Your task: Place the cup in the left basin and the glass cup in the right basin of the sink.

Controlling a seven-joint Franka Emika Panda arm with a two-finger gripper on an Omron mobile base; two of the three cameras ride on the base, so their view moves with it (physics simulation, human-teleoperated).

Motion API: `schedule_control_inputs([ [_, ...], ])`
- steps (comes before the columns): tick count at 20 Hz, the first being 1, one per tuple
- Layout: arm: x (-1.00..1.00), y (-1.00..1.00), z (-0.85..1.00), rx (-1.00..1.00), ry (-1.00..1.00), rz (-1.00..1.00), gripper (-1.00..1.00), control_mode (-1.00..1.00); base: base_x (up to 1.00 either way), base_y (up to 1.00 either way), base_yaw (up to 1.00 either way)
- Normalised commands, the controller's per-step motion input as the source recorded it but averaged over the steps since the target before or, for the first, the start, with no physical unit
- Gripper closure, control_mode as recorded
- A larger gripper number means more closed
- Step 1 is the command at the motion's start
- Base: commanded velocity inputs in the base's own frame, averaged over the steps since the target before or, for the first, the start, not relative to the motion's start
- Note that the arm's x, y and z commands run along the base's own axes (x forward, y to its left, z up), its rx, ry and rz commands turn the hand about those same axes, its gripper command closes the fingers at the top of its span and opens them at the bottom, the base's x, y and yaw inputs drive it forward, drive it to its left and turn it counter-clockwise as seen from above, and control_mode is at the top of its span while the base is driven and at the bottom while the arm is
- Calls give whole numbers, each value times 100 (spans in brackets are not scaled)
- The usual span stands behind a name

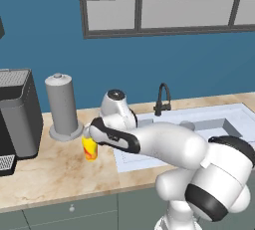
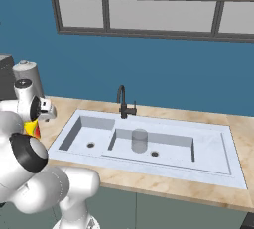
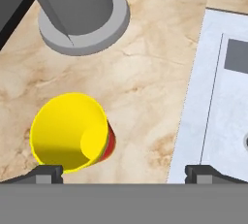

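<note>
Yellow cup on counter; glass cup in sink.
Cup [image 3: 70,133] upright on marble counter [image 3: 145,72], left of sink [image 2: 218,143], near grey cylinder [image 1: 62,107]. Glass cup [image 2: 140,140] upright in right basin [image 2: 173,156]; left basin [image 2: 82,139] beside it. Gripper [image 3: 123,172] above cup, jaws wide apart, holding nothing.

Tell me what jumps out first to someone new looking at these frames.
The yellow cup stands out, upright on the marble counter left of the sink, with the open gripper hovering over it. Next, the glass cup already stands in the right basin, near the black faucet.
</note>
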Motion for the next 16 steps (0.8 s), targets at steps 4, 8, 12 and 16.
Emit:
schedule_control_inputs([
  [4, 9, 0, -20, 0, 0, 0, -100, -100, 0, 0, 0],
  [8, 8, 0, -19, 0, 0, 0, -100, -100, 0, 0, 0],
  [12, 11, 0, -17, 0, 0, 0, -100, -100, 0, 0, 0],
  [16, 11, 5, -18, 0, 0, 0, -100, -100, 0, 0, 0],
])
